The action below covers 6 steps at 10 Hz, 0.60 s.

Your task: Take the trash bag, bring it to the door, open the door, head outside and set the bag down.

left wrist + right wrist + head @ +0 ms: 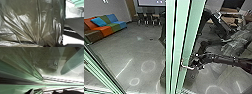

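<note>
The trash bag (32,22) looks soft, slippery and easily torn, its pleats drawn into the left gripper (50,45), which clutches it; those bunched folds seem the best hold. The right gripper (195,64) is at the door handle (186,67); whether clenched, I can't tell.

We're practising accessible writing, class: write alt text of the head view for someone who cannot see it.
The robot's right arm reaches in from the right to a pale handle at a green door frame mid-picture. To the left, an orange, blue, green and brown sofa stands across a grey floor.
</note>
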### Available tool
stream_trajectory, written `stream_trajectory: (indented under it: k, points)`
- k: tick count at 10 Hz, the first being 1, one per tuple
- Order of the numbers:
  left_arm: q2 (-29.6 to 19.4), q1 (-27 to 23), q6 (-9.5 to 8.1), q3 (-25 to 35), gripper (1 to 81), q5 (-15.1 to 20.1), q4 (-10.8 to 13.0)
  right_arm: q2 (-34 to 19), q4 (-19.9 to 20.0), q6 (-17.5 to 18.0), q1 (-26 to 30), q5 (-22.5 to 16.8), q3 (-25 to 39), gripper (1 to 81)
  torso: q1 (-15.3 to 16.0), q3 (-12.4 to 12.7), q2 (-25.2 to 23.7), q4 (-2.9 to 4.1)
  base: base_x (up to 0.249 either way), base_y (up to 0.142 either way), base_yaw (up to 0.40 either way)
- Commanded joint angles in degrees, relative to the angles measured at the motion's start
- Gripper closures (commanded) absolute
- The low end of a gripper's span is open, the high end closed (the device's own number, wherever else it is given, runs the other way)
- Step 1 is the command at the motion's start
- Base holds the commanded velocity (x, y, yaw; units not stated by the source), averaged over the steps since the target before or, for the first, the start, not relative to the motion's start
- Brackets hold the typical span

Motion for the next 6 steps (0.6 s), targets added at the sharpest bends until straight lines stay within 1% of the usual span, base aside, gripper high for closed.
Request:
stream_trajectory:
  k: [1, 2, 3, 4, 6]
  points:
    - [-0.1, 0.3, 0.39, 0.9, 81.1, 5.8, -0.1, -6.8, -16.6, -1.8, 11.8, -9.7, -2.1, 1.0, 0.0, 0.0, 0.0, 0.00, 0.000, 0.000, 0.000]
    - [0.1, 0.3, 0.39, 0.9, 81.1, 5.8, -0.1, -7.4, -19.6, -1.9, 10.8, -9.7, -1.3, 1.0, 0.0, 0.0, 0.0, 0.00, 0.000, 0.000, 0.000]
    - [0.1, 0.3, 0.39, 0.9, 81.1, 5.8, 0.0, -8.4, -20.6, -3.0, 10.2, -9.6, -0.8, 1.0, 0.0, 0.0, 0.0, 0.02, 0.000, 0.000, 0.000]
    - [-0.1, 0.3, 0.39, 0.9, 81.1, 5.8, -0.1, -9.8, -21.7, -4.7, 9.5, -9.2, -0.2, 1.0, 0.0, 0.0, 0.0, 0.02, 0.000, 0.000, 0.000]
    - [-0.4, 0.3, 0.39, 0.9, 81.1, 5.8, -0.1, -12.9, -22.4, -6.9, 8.2, -6.1, -0.2, 1.0, 0.0, 0.0, 0.0, 0.05, 0.000, 0.000, 0.000]
